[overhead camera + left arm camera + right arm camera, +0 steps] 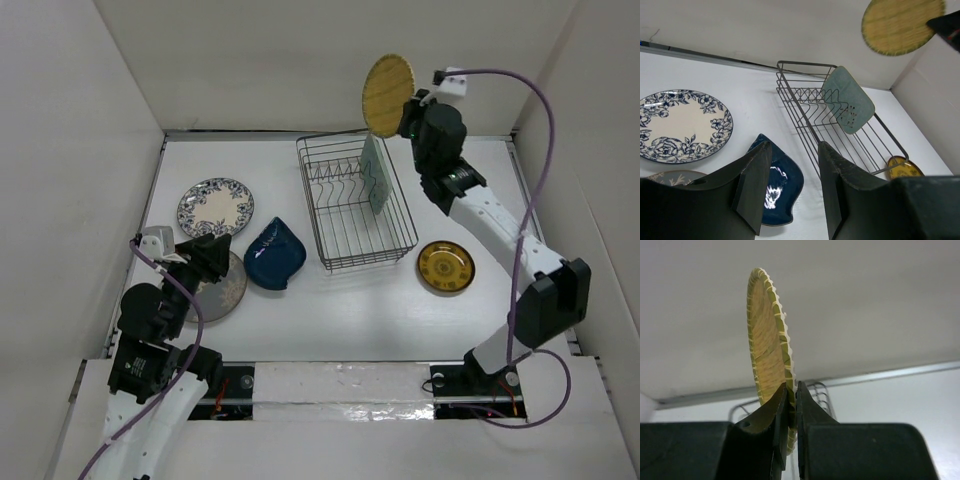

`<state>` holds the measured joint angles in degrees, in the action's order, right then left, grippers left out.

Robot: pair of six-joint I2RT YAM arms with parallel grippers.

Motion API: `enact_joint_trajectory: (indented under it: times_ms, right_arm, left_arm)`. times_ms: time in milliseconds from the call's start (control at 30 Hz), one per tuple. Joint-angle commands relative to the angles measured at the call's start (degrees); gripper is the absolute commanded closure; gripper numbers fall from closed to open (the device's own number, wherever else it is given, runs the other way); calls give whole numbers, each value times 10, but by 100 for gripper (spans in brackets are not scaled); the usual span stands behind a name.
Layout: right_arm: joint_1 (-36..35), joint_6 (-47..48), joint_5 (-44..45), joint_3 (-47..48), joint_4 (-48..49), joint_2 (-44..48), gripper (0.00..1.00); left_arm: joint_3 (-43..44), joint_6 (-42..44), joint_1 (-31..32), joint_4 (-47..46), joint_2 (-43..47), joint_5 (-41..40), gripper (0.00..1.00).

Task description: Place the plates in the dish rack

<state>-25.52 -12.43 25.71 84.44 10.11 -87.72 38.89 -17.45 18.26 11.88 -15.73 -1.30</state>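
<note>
While right hand (412, 112) pinches mustard-yellow plate (388, 94) edge-on, upper centre above dish rack (805, 63) | best lowered upright into a free slot clear of pale green plate (375, 172) | left hand (795, 190) agape, empty, lower left

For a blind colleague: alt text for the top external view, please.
The right gripper holds a mustard-yellow plate on edge above the dish rack, where a pale green plate stands. The left gripper hovers over the grey speckled plate; a blue-floral plate, dark blue plate and second yellow plate lie flat.
</note>
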Motion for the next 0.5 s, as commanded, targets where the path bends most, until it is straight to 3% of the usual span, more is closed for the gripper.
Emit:
enact_joint_trajectory:
  times_ms: [0, 467]
  right_arm:
    - [-30, 103, 92, 71, -87, -59, 100]
    - [-82, 215, 182, 139, -116, -175, 100]
  left_arm:
    - [0, 0, -2, -23, 7, 3, 61]
    - [1, 1, -2, -27, -3, 9, 61]
